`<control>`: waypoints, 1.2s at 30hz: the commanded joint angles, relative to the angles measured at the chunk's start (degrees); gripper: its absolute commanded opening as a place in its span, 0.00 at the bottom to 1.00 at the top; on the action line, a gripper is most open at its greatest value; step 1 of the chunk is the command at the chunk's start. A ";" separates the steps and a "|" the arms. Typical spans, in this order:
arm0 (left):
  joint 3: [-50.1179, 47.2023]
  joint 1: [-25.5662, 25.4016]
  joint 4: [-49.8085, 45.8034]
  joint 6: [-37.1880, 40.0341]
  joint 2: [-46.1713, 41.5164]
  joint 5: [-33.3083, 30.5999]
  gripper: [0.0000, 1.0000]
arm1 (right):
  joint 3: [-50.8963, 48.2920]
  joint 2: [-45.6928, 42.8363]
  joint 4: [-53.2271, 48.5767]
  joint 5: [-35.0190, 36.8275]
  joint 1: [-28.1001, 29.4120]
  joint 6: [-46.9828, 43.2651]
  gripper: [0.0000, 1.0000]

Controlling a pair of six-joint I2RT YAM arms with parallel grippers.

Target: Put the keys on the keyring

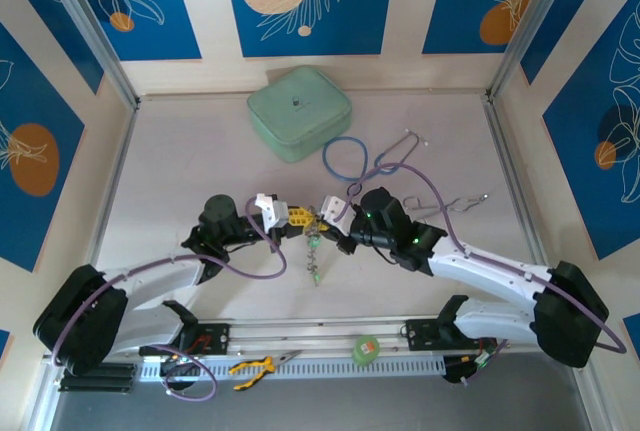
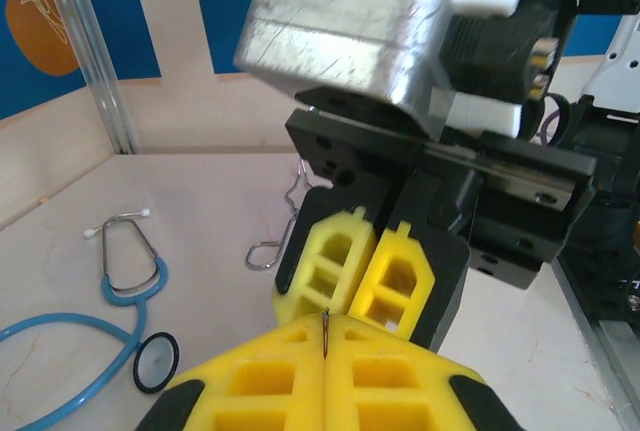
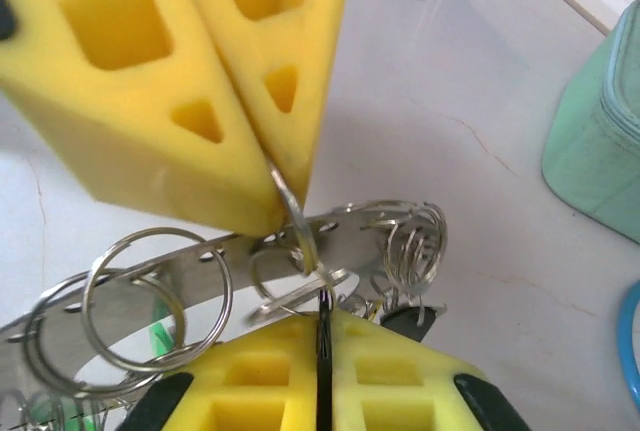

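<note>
Centrally, the left gripper and right gripper meet tip to tip, both pinched closed on the keyring; the keys dangle at its six o'clock. A green case sits at twelve o'clock.

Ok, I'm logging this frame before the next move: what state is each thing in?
Left gripper: shut on the keyring.
Right gripper: shut on the keyring too.
Keyring: pinched between both grippers.
Keys: bunched below where the grippers meet.
Green case: closed.
Stethoscope: lying loose, untouched.
</note>
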 commanded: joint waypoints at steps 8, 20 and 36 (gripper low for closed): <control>2.21 -0.45 2.37 0.90 1.56 1.89 0.00 | -0.05 -3.89 -6.90 2.47 0.49 -1.82 0.00; 2.58 -0.50 -0.70 2.32 0.08 2.18 0.00 | 0.46 -4.42 -7.35 1.80 -0.13 -3.48 0.00; 3.25 -0.47 -5.86 4.95 -0.40 4.59 0.00 | 6.70 -4.62 -9.79 0.03 -0.08 -7.35 0.00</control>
